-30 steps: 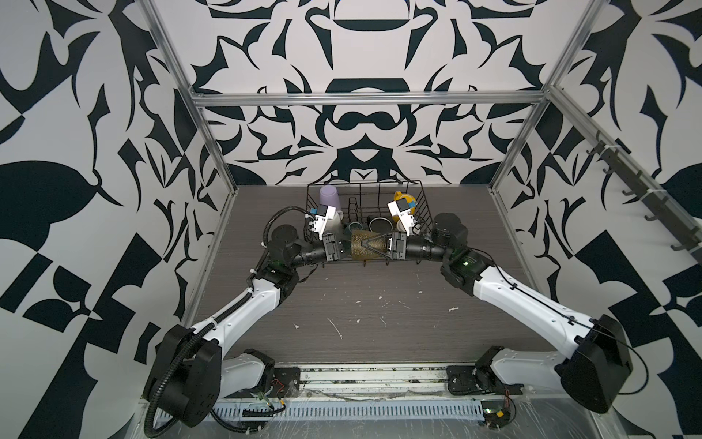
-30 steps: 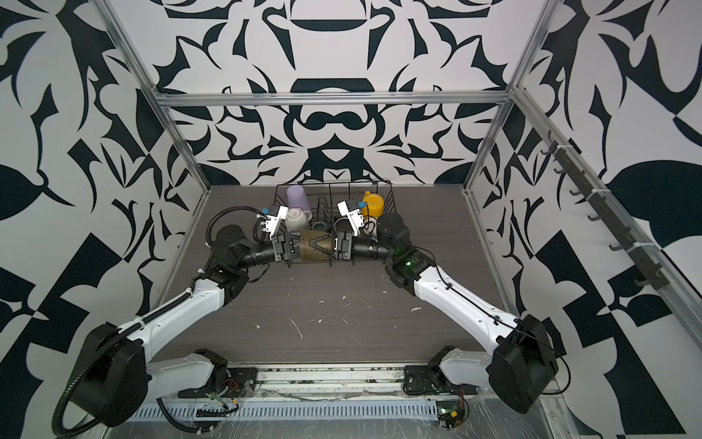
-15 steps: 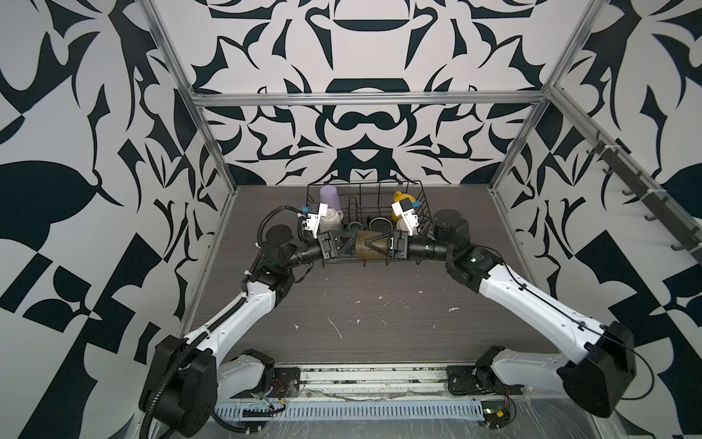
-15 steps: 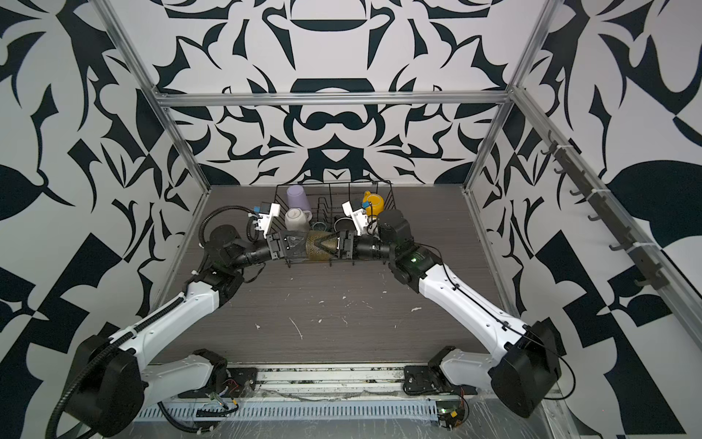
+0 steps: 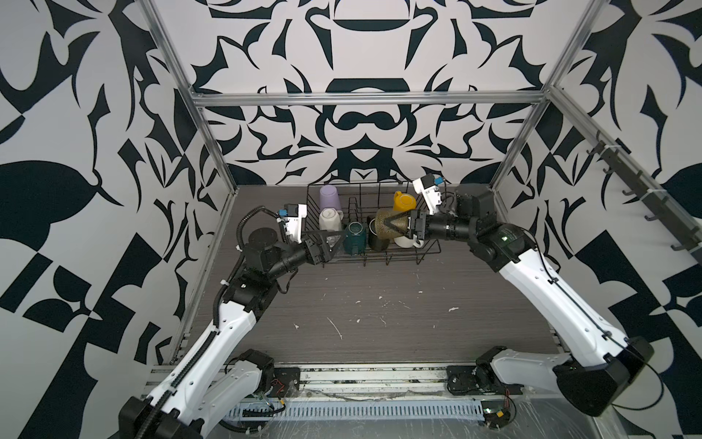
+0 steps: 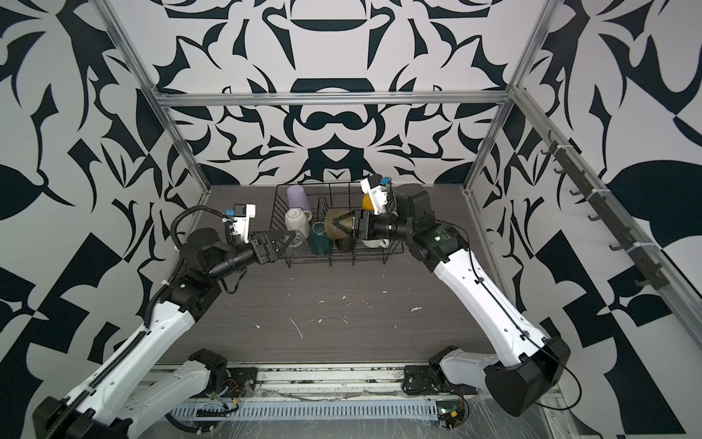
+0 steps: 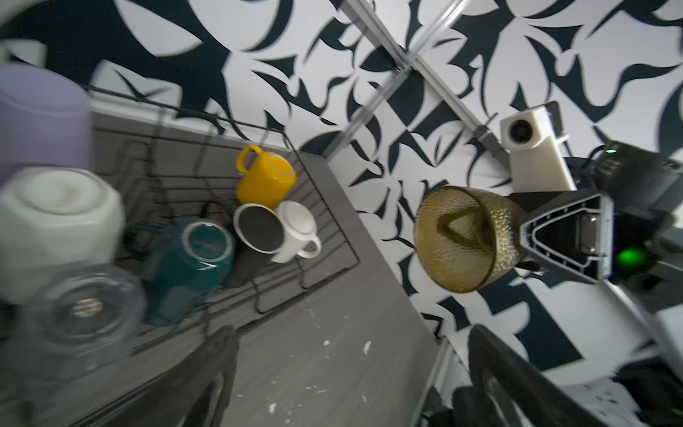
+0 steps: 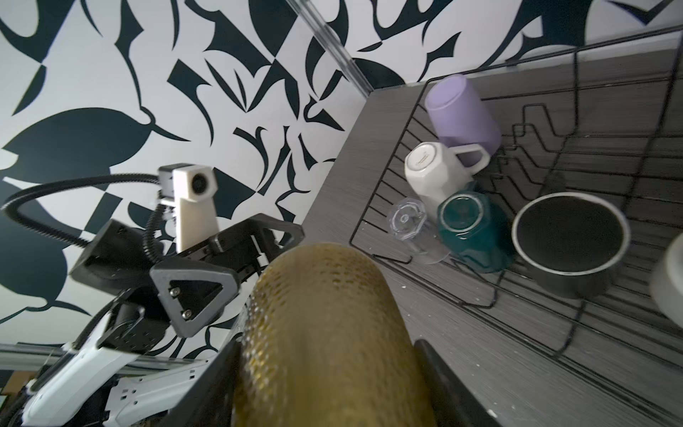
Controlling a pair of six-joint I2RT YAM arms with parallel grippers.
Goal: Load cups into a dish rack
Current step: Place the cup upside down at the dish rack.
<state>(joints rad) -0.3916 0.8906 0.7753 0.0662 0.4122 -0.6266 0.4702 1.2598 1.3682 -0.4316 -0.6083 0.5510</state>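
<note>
- My right jaws are clamped on the olive-brown cup point(image 5: 387, 228), one finger on each side of its dimpled wall.
- The cup lies on its side in the air, mouth turned toward my left arm. In both top views it sits over the right half of the dish rack point(image 5: 383, 256), above the black mug point(image 5: 376, 241).
- My left jaws stand wide apart with nothing between them, over the rack's near left corner. The right wrist view shows them apart from the wire.
- Seven cups stand in the rack, all but the black mug bottom-up.
- The lilac tumbler point(image 5: 329, 197) is in the far left corner, with the white faceted mug point(image 5: 329, 220) just in front of it.
- The clear glass point(image 8: 410, 225) is at the near left corner, touching the teal mug point(image 5: 356, 237).
- The black mug stands beside the teal one, and a white mug point(image 7: 295, 231) presses against its other side.
- The yellow mug point(image 5: 404, 200) is behind those two, toward the far right.
- The grey surface point(image 5: 380, 323) in front of the rack carries only pale flecks.
</note>
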